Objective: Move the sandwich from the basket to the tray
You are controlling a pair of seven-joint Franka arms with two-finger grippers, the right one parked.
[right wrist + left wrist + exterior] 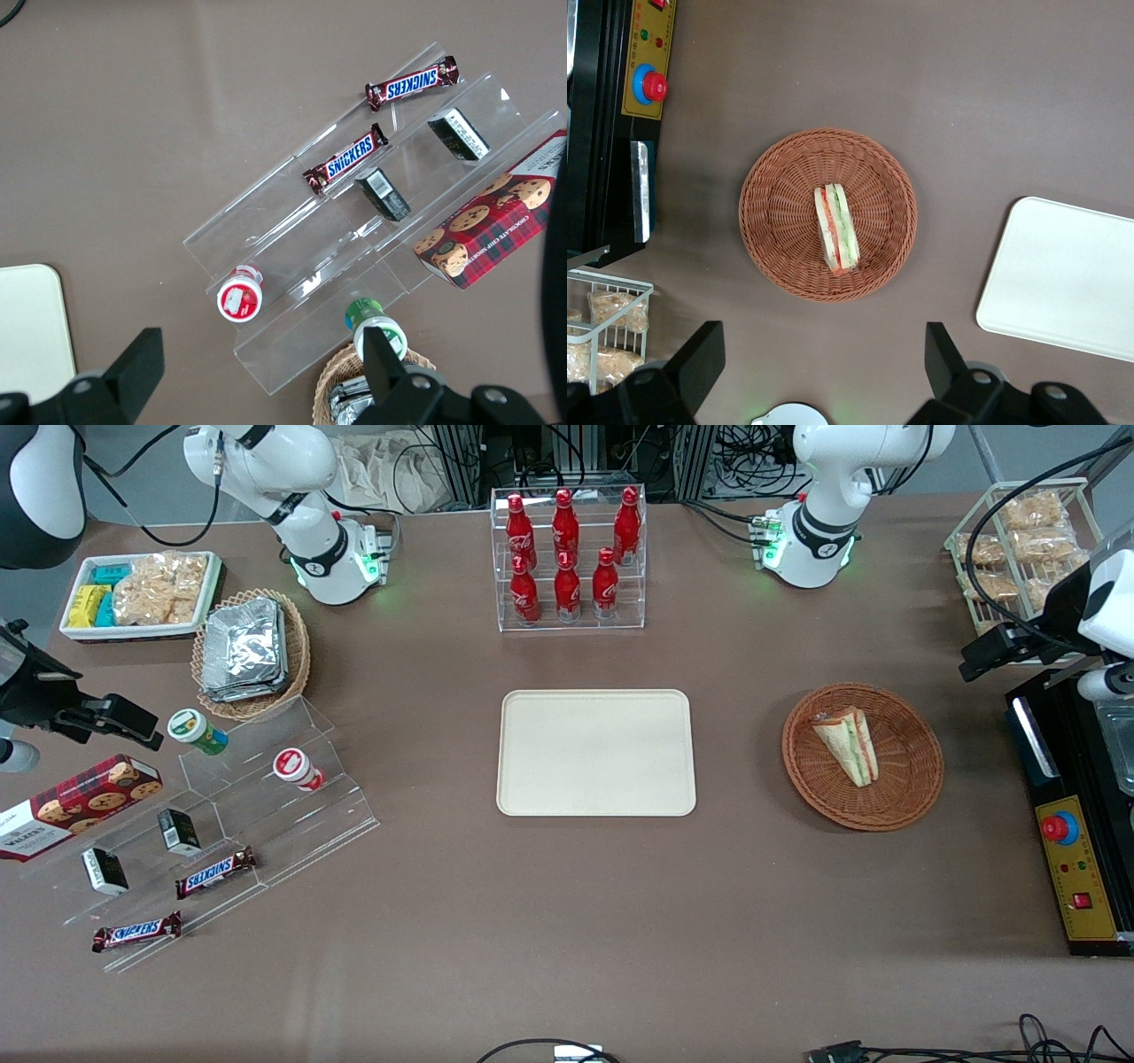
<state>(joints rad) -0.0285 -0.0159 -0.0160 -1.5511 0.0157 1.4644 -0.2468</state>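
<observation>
Sandwich: the small triangular wedge sandwich in clear wrap, pale bread with green and pink-orange layers, lies on its side in the middle of its basket, right of centre in the front frame.
Basket: the round, shallow, reddish-brown woven wicker basket stands alone on the brown table, holding nothing else.
Tray: the flat cream-beige rectangular plastic tray sits at the frame's centre, bare, well apart from the basket.
My gripper: my gripper hangs high over the table near the basket, not yet above the sandwich; my two dark fingers are spread wide with nothing between them.
Step in hand: I judge the task barely begun; I must centre over the wedge and descend.
Risk, wrap: the clear film looks slick, so a shallow pinch may slip off.
Risk, shape: closing across the sloping faces could squeeze the wedge out sideways or crush the soft bread.
Risk, basket: descending too low may catch the weave and drag the light basket.
Neighbours: a black control box with a red button stands near the basket at the frame's right edge.
</observation>
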